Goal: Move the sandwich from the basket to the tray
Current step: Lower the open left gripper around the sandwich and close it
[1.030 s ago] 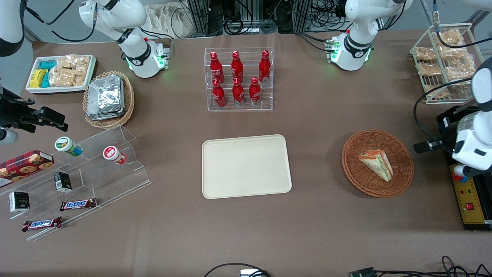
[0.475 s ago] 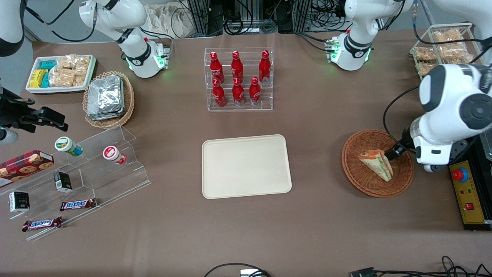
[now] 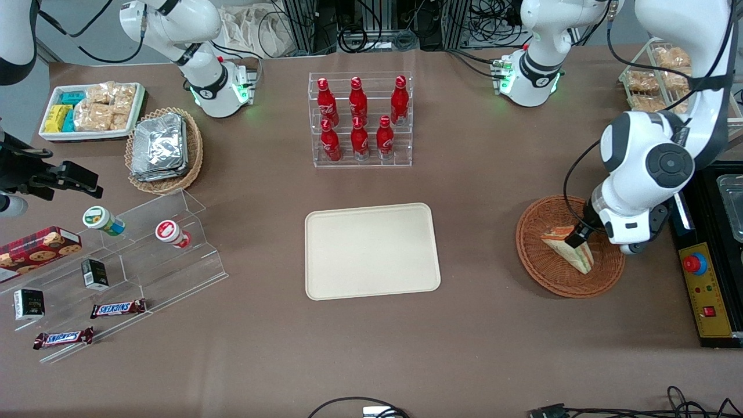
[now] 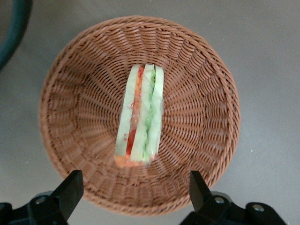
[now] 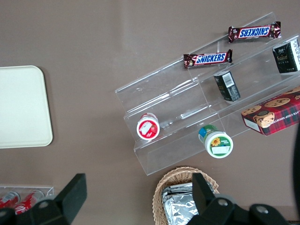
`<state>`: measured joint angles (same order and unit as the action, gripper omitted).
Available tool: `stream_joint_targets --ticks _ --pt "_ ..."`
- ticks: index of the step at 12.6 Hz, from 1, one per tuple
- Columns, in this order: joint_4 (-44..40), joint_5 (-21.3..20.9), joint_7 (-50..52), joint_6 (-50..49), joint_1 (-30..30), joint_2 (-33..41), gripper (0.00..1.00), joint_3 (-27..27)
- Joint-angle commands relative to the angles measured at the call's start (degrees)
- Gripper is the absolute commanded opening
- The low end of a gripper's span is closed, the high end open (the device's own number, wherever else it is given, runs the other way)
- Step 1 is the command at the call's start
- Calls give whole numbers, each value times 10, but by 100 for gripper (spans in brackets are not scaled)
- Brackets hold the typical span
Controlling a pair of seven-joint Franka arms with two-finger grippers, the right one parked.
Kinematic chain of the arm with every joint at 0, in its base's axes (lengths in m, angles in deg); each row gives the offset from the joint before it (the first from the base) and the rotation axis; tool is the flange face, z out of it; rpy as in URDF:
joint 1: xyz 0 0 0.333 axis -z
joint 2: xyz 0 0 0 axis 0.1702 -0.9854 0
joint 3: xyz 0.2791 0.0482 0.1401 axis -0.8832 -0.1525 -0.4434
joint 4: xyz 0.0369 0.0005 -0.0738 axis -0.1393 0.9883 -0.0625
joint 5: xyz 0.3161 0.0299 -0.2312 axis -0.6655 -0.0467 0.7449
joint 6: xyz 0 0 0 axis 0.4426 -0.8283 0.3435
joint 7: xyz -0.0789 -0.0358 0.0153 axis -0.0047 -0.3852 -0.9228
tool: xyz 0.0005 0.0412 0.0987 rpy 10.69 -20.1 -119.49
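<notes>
The sandwich (image 3: pixel 574 255), a clear-wrapped wedge with green and orange-red filling, lies in the reddish-brown wicker basket (image 3: pixel 537 264) toward the working arm's end of the table. My left gripper (image 3: pixel 578 237) hangs well above the sandwich. In the left wrist view the sandwich (image 4: pixel 140 117) lies on its edge in the middle of the basket (image 4: pixel 70 93). The gripper (image 4: pixel 134 190) is open, its fingers wide apart over the basket, holding nothing. The cream-beige tray (image 3: pixel 371 249) lies bare at the table's middle.
A clear rack of red bottles (image 3: pixel 360 119) stands farther from the front camera than the tray. A yellow control box (image 3: pixel 705 290) sits beside the basket at the table's edge. A wire rack of snack bags (image 3: pixel 650 87) stands above it. Acrylic snack shelves (image 3: pixel 116 267) lie toward the parked arm's end.
My left arm has swung in from the table's edge over the basket. The gripper now sits above the sandwich. The sandwich, basket and tray have not moved.
</notes>
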<state>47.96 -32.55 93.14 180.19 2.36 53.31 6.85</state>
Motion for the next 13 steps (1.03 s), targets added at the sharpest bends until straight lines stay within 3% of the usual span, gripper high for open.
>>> stream_joint_targets --ticks 1,8,9,10,11,13 --pt "17 -7 11 67 -15 -25 100 1" --pt "32 -7 9 117 -16 -60 97 1" --pt "32 -7 8 113 -15 -57 43 1" --pt "30 -7 12 110 -13 -56 12 1" --pt "29 -7 12 110 -12 -56 0 1" --pt "26 -7 12 109 -13 -55 0 2"
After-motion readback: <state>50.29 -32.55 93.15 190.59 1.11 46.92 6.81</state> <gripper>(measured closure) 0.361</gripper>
